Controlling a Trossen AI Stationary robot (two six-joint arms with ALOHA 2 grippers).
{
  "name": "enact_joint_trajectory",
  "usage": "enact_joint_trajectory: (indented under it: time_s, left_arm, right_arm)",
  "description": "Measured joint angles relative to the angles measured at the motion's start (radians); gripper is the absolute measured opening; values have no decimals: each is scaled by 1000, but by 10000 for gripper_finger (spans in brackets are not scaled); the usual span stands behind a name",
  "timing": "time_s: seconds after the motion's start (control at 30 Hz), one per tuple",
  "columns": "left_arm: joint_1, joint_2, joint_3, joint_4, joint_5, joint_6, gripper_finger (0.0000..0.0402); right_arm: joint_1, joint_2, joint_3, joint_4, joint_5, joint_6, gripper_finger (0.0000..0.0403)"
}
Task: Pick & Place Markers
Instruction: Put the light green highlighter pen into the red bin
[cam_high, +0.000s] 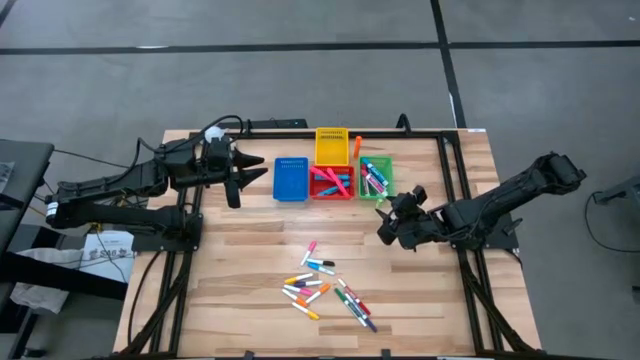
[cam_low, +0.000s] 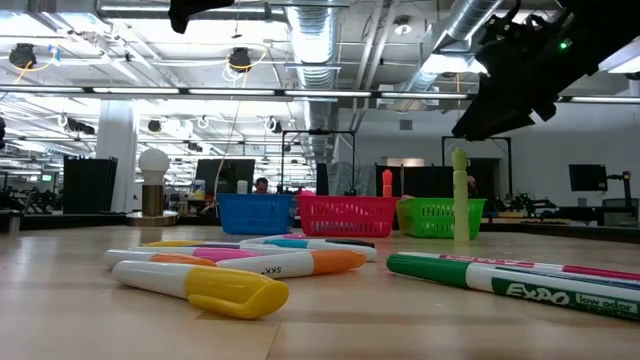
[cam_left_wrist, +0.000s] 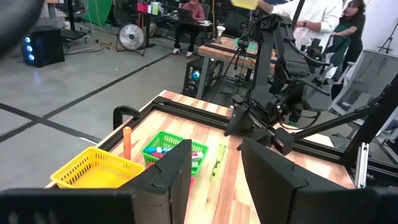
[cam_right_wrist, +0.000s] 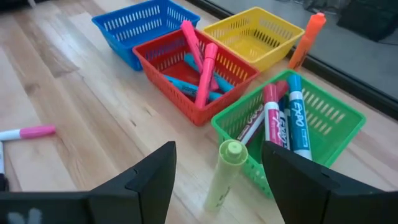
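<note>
Yellow marker (cam_low: 225, 290) frontmost, green bin (cam_low: 440, 217) behind.

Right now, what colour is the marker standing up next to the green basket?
Pale yellow-green marker, best seen in the right wrist view.

The tabletop (cam_high: 250, 260) is pale wood with striped plank grain. Four lattice-walled bins: blue bin (cam_right_wrist: 140, 28), red bin (cam_right_wrist: 193, 71), yellow bin (cam_right_wrist: 255, 34), green bin (cam_right_wrist: 311, 134). The red bin holds pink and light-blue markers (cam_right_wrist: 202, 71). A yellow-green marker (cam_right_wrist: 222, 174) and an orange marker (cam_right_wrist: 306, 40) stand outside. Both arms are black.
</note>
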Motion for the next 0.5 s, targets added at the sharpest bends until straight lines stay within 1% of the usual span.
enact_joint_trajectory:
  time_s: [0.23,0.5]
  left_arm:
    - [0,0,0,-2,-1,0,140]
    - [0,0,0,-8,-2,0,140]
  right_arm:
    - [-1,0,0,0,-2,4,231]
    - [-35,0,0,7,6,4,232]
